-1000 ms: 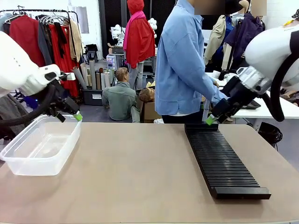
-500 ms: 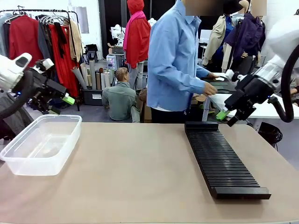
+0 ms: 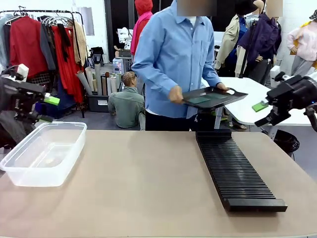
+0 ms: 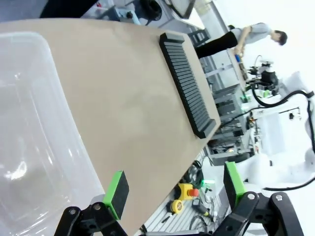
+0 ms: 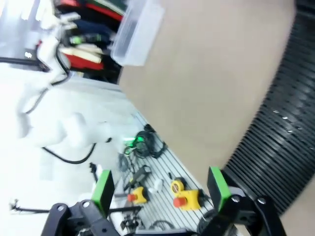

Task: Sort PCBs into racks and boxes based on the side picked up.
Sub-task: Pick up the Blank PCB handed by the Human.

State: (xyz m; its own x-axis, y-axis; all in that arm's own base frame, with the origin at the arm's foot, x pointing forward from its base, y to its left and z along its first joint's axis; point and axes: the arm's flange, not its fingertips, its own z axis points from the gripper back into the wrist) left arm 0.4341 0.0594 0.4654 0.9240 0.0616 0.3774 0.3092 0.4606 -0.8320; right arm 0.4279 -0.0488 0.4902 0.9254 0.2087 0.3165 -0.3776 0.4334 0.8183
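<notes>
Our left claw hangs wide open and empty at nine o'clock of the front view, just above and behind the clear tub, which sits at the nine o'clock edge of the desk. Our right claw is likewise spread with nothing in it, at three o'clock, off the desk's far corner. At four o'clock lies the long black slotted rack. At twelve o'clock the person holds a black tray in both hands; green PCBs lie flat on it.
</notes>
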